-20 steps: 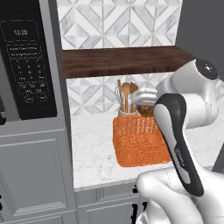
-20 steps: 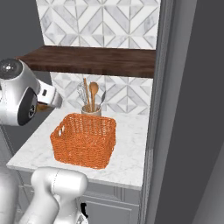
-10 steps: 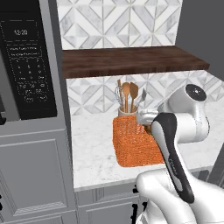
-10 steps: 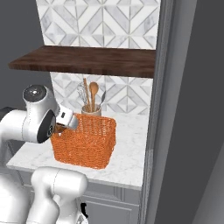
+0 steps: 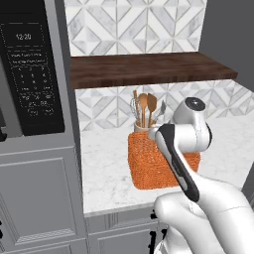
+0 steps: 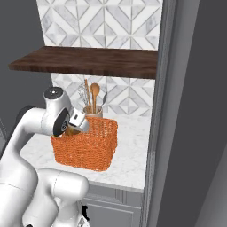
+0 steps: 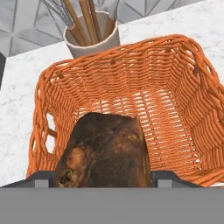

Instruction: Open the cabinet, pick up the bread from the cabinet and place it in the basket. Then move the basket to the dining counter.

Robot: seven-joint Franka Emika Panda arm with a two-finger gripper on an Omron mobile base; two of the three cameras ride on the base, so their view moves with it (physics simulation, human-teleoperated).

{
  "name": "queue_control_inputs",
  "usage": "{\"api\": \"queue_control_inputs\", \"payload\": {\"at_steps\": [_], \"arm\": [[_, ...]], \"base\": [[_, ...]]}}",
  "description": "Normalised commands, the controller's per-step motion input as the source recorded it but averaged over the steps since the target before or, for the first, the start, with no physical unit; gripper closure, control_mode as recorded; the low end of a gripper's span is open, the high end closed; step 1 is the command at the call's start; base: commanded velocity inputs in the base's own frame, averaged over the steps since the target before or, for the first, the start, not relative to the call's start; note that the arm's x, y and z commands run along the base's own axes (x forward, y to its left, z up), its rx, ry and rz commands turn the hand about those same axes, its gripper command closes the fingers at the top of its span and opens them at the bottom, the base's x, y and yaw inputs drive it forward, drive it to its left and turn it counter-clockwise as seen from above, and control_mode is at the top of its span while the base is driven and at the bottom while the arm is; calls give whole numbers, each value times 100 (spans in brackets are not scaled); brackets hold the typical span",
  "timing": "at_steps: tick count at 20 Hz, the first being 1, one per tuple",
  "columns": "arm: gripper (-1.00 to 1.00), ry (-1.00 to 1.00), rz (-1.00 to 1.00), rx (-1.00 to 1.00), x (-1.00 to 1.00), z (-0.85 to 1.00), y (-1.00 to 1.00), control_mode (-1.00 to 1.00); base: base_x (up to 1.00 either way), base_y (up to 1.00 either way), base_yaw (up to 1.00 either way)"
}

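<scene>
Gripper (image 7: 103,179) clamped on the bread (image 7: 105,153), held over the open orange wicker basket (image 7: 175,87) (utensil crock (image 7: 92,39) just behind) on the white worktop (image 5: 106,173)

Rendered home kitchen: black microwave (image 5: 32,84) built into grey framed-panel cupboards (image 5: 39,198), white marble-look tabletop (image 5: 106,176), grey-and-white geometric tile backsplash (image 5: 134,25), dark wooden shelf board (image 5: 149,69), crock of wooden utensils (image 6: 91,99)
</scene>
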Motion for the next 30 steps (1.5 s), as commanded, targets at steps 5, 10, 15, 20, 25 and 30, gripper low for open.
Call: {"api": "queue_control_inputs", "payload": {"at_steps": [5, 10, 15, 20, 25, 30], "arm": [[100, 6, -2, 0, 18, -43, -12, -100], [100, 0, -2, 0, 33, -63, -12, -100], [100, 1, 0, 0, 67, -35, 0, -100], [100, 9, 0, 0, 56, -4, 0, -100], [100, 16, -1, 0, 7, -29, 0, -100], [100, 1, 0, 0, 3, -44, 0, -100]], "base": [[0, 0, 0], [0, 0, 0], [0, 0, 0], [0, 0, 0], [0, 0, 0], [0, 0, 0]]}}
